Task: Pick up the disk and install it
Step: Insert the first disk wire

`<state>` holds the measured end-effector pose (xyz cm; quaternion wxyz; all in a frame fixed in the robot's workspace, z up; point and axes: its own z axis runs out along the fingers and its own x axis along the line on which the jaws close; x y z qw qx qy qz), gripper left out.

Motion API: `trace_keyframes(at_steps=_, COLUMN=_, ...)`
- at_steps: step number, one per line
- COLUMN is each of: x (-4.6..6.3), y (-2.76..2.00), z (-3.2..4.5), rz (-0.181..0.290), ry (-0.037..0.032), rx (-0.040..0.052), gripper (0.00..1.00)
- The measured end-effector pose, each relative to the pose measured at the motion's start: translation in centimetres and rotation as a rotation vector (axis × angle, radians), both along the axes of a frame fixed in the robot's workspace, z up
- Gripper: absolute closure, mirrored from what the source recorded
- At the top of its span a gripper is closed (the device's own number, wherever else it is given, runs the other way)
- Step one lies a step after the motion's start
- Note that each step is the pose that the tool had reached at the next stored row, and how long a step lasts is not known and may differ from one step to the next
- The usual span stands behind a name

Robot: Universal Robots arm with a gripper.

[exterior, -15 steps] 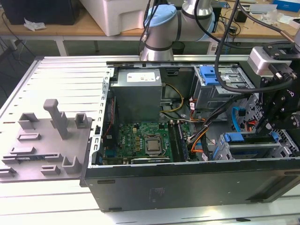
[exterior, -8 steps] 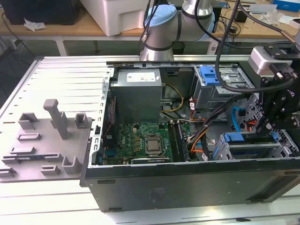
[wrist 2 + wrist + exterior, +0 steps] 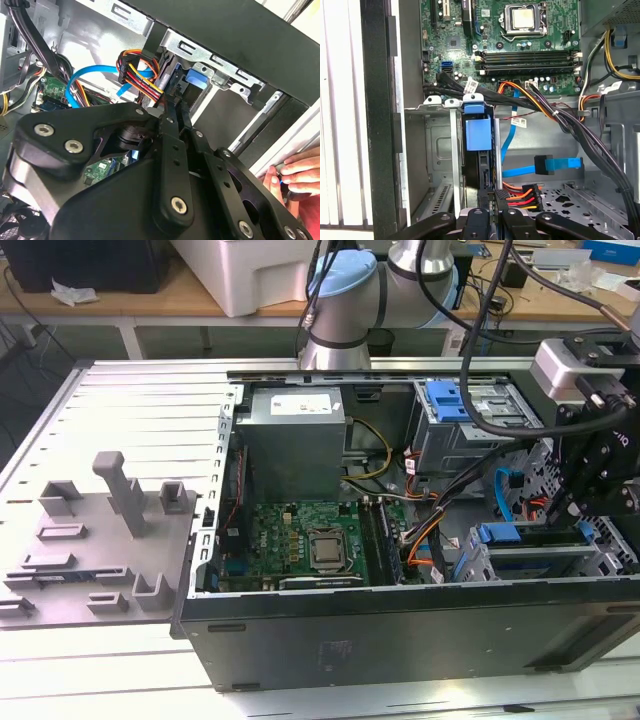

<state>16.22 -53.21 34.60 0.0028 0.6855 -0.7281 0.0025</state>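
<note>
well inside the open computer case, at its end on the exterior view's right, the disk stands on edge in a metal drive bay just behind the case's dark side wall. its blue carrier tab points toward the motherboard, which lies flat in the case's middle. the gripper reaches into the bay from above, and in both wrist views its two black fingers sit pressed close together, pinching the thin dark edge of the disk. a plug with red, orange and yellow wires hangs just beside the fingers, and a blue data cable loops across the case floor near it. the grey power supply fills the case's far corner on the exterior view's left. outside the case, beside its left edge, a grey fixture plate lies on the table. a person's hands hold a small object away from the case, beyond a strip of the table.
</note>
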Motion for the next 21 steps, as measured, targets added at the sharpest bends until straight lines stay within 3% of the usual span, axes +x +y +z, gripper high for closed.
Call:
trace_keyframes(at_steps=5, x=0.1, y=0.0, z=-0.01, rz=-0.021, ry=0.0006, rx=-0.0001, gripper=0.84)
trace_keyframes(at_steps=21, x=0.22, y=0.0, z=-0.09, rz=-0.021, ry=0.0092, rx=-0.0005, gripper=0.84)
